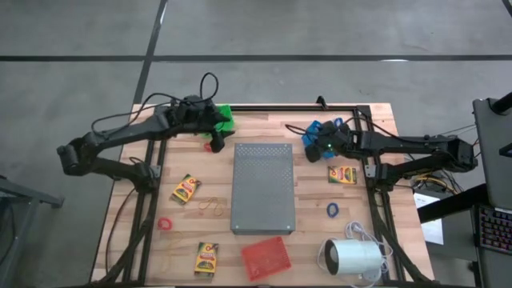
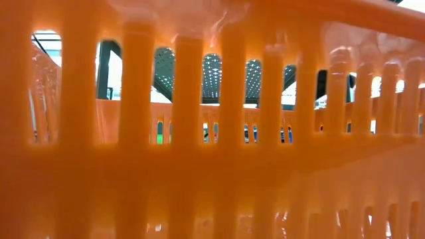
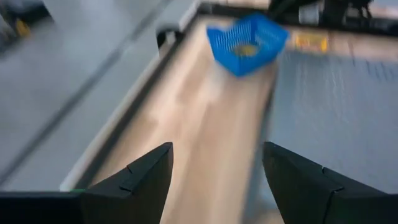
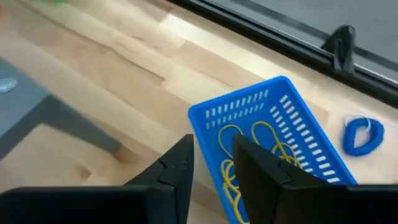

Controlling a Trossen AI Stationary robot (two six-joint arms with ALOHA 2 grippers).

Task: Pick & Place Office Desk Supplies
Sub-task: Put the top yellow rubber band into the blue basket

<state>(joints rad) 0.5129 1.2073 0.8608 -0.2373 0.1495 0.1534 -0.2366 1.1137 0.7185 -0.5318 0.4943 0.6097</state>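
Yellow crayon boxes lie flat on the wooden table at the left (image 1: 186, 189), the near left (image 1: 206, 258) and the right (image 1: 342, 174). A red ring (image 1: 165, 224), a blue ring (image 1: 332, 210) and a tan rubber band (image 1: 212, 208) lie loose. My right gripper (image 4: 212, 158) hovers over the blue basket (image 4: 273, 124), its fingers a narrow gap apart with nothing between them. Yellow rubber bands (image 4: 261, 140) lie in that basket. My left gripper (image 3: 217, 168) is open and empty above bare wood near the green basket (image 1: 226, 118) at the far left.
A big grey perforated slab (image 1: 263, 188) fills the table's middle. A red basket (image 1: 266, 258) and a white cylinder with a cord (image 1: 352, 258) stand near the front. A blue coiled ring (image 4: 364, 134) lies beside the blue basket. An orange basket wall (image 2: 212, 133) blocks the low view.
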